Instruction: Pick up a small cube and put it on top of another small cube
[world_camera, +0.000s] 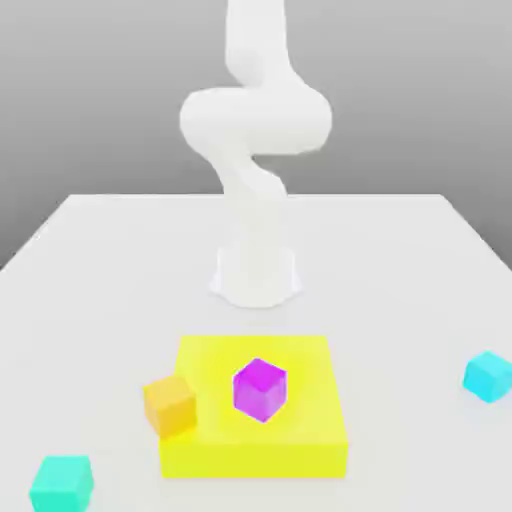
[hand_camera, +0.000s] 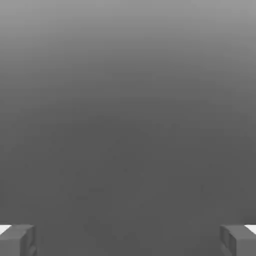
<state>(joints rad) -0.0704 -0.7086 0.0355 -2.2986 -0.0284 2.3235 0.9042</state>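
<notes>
One teal cube (world_camera: 62, 485) lies, seemingly, well apart from the spread fingers (hand_camera: 15, 243).

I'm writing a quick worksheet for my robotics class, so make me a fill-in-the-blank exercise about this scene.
1. The purple cube rests on top of the wide, flat block, whose color is ____.
2. In the exterior view, the cyan cube lies toward the ____ side.
3. The tool has its two fingers spread ____.
4. The cube nearest the exterior view's lower left corner is ____.

Missing words: yellow; right; apart; turquoise.
</notes>
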